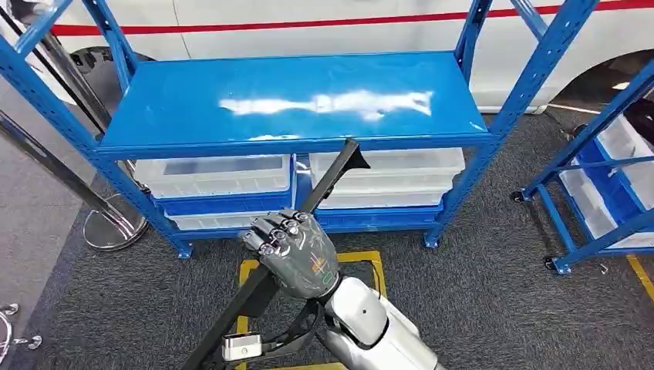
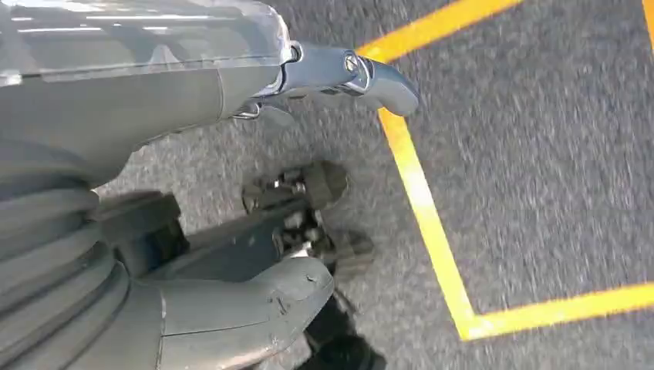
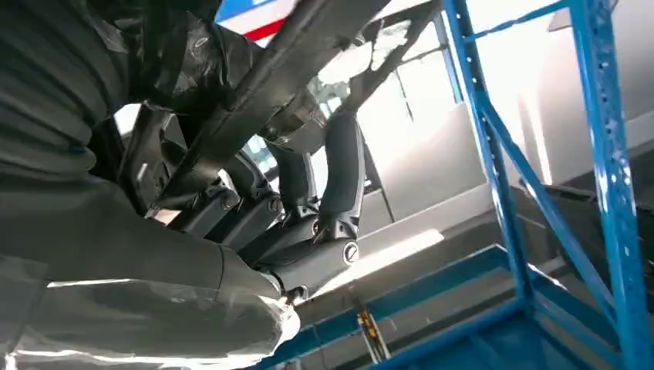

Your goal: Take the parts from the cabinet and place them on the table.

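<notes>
Workshop or car garage: blue metal shelf rack (image 1: 293, 100), clear plastic bins (image 1: 220, 176), grey carpet floor (image 1: 478, 301) with yellow tape lines (image 2: 420, 200), white car (image 1: 324, 23) behind.

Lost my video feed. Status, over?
Right hand grips long black part. Left hand hangs empty over carpet. Blue shelf directly ahead.

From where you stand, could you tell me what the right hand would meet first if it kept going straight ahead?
Probably the front edge of the blue shelf: the right hand holds a long black bar whose tip already lies by that edge. Depth is unclear.
</notes>
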